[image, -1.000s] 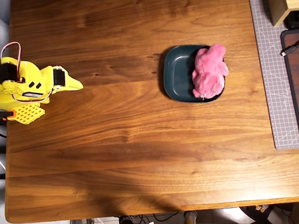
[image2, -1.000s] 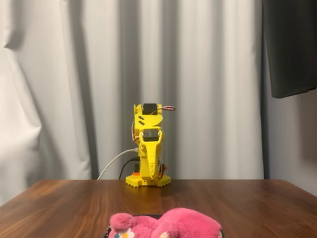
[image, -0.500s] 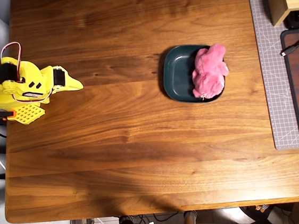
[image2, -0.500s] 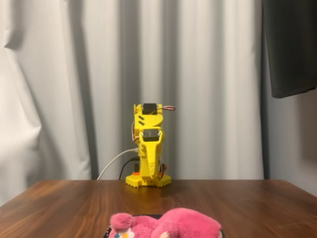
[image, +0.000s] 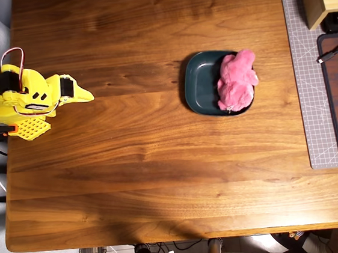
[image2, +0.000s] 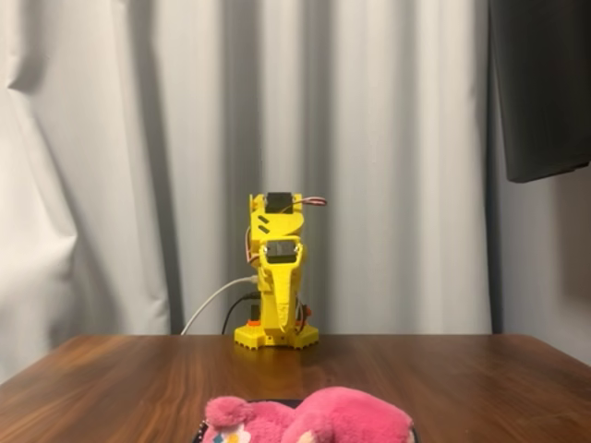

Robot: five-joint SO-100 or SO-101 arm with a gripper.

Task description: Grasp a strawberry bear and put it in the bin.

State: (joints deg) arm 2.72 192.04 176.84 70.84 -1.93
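One bear lies in the bin, overhanging its far rim, well ahead of your gripper; jaws together, empty. Placement looks done; nothing seems left.

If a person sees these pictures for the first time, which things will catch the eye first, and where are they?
The bright pink strawberry bear stands out most: in the overhead view it lies in the right part of the dark teal bin, spilling over its right rim, right of the table's centre. Next comes the yellow arm, folded at the left table edge, its gripper pointing towards the bin and well apart from it. In the fixed view the arm stands before pale curtains.
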